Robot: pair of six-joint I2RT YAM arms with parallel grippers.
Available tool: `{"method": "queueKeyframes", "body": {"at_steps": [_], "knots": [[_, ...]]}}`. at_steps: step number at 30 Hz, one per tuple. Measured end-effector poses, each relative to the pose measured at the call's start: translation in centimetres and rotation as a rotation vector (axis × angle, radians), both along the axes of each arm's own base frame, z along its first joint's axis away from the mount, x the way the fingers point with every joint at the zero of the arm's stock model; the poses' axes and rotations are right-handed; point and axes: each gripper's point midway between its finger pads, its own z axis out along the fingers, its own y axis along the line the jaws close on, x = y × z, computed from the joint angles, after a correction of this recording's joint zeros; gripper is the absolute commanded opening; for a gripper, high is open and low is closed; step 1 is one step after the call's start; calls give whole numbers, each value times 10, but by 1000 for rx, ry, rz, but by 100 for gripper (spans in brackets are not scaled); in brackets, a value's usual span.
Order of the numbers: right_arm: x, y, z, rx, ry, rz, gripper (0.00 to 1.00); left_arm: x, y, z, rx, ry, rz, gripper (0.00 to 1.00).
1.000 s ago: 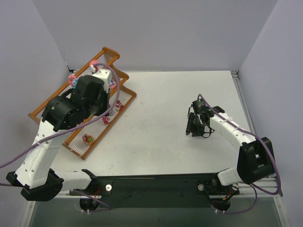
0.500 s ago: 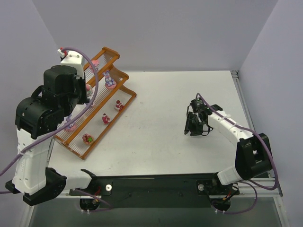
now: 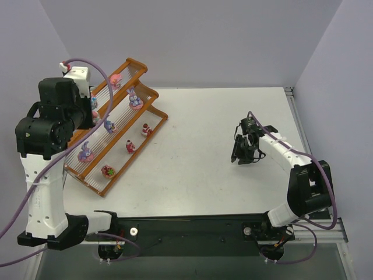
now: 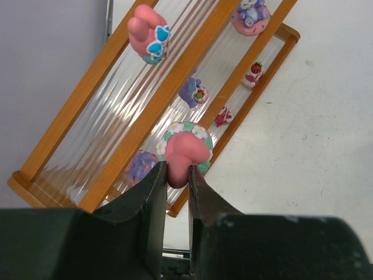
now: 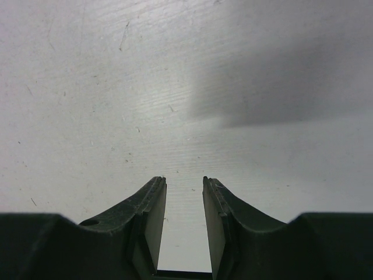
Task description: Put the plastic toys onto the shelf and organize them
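Observation:
The shelf [image 3: 119, 175] is an orange-brown stepped rack at the table's left, seen from above in the left wrist view [image 4: 76, 111]. Several plastic toys sit on its tiers: a pink one [image 3: 115, 79], a purple bunny [image 3: 135, 99], a red-and-green one [image 3: 107, 171]. My left gripper [image 4: 176, 172] hangs above the rack, shut on a pink toy with a green flower ring [image 4: 185, 149]. In the top view the left arm covers its fingers. My right gripper [image 3: 239, 154] is low over bare table at the right. It is open [image 5: 183, 181] with nothing between its fingers.
Grey walls stand close behind and left of the shelf. The left arm's wrist [image 3: 58, 111] is raised beside the rack's left end, with a purple cable [image 3: 102, 76] looping over the top tier. White tabletop [image 3: 192, 146] lies between the rack and the right gripper.
The left arm has lifted off the shelf and swung back to the left, uncovering the tiers, with its grip unchanged. The right gripper has barely shifted.

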Motion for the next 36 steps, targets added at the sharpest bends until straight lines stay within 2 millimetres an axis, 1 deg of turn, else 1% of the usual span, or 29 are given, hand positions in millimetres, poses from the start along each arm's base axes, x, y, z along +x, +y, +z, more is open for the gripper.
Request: {"method": "queueKeyframes", "body": {"at_steps": [3,5,9,12,15,17,18,20,22,27,31,33,36], "knots": [[3,-8,0,-3,-1,-26,33,2,13,-5,-18,18,20,0],[5,-12,0,-5,-2,-41,33,7,20,-9,-29,36,29,0],[7,-20,0,-8,-2,-70,32,28,19,-16,-54,73,0,0],[11,-28,5,-3,-2,-97,32,37,33,-25,-63,105,30,0],[23,-36,18,15,-21,-134,32,36,50,-31,-64,120,77,0],[35,-39,29,23,-48,-150,32,34,60,-30,-60,117,103,0],[45,-41,37,27,-68,-157,32,33,64,-30,-62,114,112,0],[55,-43,44,33,-90,-167,32,31,69,-28,-72,109,119,0],[60,-43,45,36,-93,-167,32,30,73,-26,-79,99,122,0],[54,-42,35,32,-42,-164,32,31,73,-16,-67,74,74,0],[51,-42,34,30,-30,-165,31,42,67,-5,-57,46,-7,0],[51,-42,33,30,-28,-165,31,45,68,-8,-46,55,-23,0],[50,-42,33,28,-21,-164,31,45,75,-13,-35,72,-19,0]]}}
